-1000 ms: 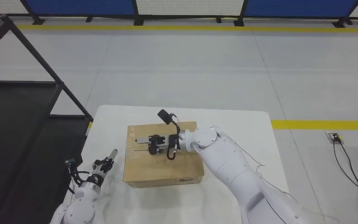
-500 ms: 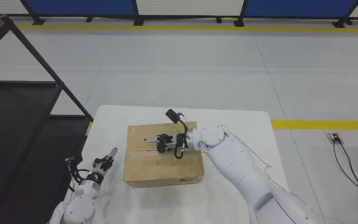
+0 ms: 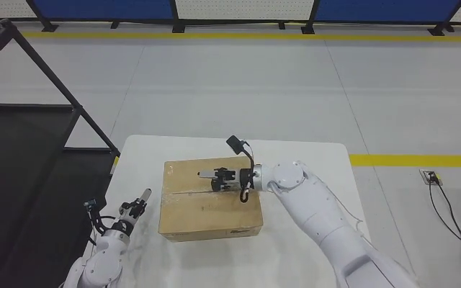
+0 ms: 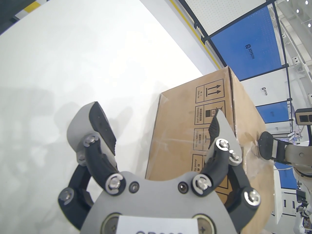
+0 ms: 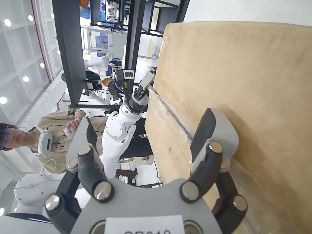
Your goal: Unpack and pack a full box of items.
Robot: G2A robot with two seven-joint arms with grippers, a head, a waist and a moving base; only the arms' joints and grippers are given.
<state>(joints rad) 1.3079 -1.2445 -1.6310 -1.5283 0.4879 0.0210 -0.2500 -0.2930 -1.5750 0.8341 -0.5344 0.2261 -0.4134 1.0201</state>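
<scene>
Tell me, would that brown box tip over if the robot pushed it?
Probably not: the box is broad and sits flat on the table, so it would likely slide. Its cardboard walls look stiff. Tape seals its top seam, so it may be full and fairly heavy.

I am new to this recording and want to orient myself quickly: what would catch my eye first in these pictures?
A closed cardboard box stands in the middle of the white table, its top sealed with clear tape. The right gripper is low over that tape with jaws open. The left gripper hovers beside the box near the table's edge, jaws open too and holding nothing.
</scene>
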